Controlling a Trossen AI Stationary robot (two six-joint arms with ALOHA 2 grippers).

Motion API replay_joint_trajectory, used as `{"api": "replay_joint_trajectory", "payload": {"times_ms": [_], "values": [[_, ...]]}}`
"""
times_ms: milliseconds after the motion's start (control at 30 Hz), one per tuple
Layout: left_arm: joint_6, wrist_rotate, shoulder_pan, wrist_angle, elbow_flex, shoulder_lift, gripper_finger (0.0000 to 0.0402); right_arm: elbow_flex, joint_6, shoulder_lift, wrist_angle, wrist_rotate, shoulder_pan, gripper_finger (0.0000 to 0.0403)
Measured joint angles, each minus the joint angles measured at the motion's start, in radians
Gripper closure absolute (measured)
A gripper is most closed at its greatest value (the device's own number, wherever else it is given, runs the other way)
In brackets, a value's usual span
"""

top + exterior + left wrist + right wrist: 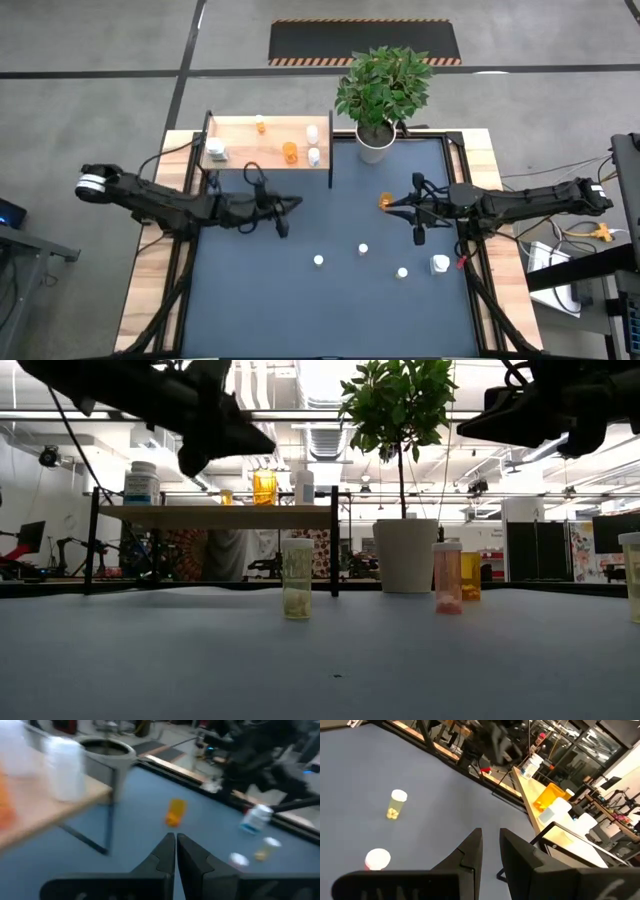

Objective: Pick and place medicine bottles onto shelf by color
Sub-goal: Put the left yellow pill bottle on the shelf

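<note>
Between picks: my left gripper (297,204) is closed and empty, my right gripper (385,205) slightly open over the table (250,300). Next I judge the left must open, take the table's white-capped bottle nearest to it and carry it to the shelf (240,135) at ten o'clock.

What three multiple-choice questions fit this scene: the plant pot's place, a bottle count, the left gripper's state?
1. Where does the plant pot stand?
A on the table beside the shelf
B on the shelf
C between the two arms

2. How many medicine bottles stand on the shelf?
A two
B five
C nine

3. The left gripper is:
A shut, empty
B shut on a bottle
C wide open

Answers:
1 A: the pot stands off the shelf's end.
2 B: the high view shows five.
3 A: its fingers meet with nothing between.
</note>
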Motion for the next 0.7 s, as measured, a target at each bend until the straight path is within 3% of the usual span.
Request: {"api": "replay_joint_trajectory", "payload": {"times_ms": [167,333,433,533,700], "values": [[-0.028,-0.047,-0.111,0.176,0.004,0.110,0.0401,0.000,0.007,0.000,0.000,0.000,0.000,0.0346],[-0.027,-0.071,-0.171,0.151,0.147,0.232,0.0401,0.000,0.007,0.000,-0.002,0.000,0.000,0.0346],[-0.032,-0.048,-0.189,-0.025,0.272,0.288,0.0401,0.000,0.008,0.000,-0.005,0.000,0.000,0.0346],[-0.108,-0.004,-0.199,-0.320,0.425,0.339,0.0401,0.000,0.010,0.000,-0.018,0.000,0.000,0.0346],[-0.158,0.168,-0.209,-0.726,0.664,0.451,0.0401,0.000,0.014,0.000,-0.023,0.000,0.000,0.0346]]}}
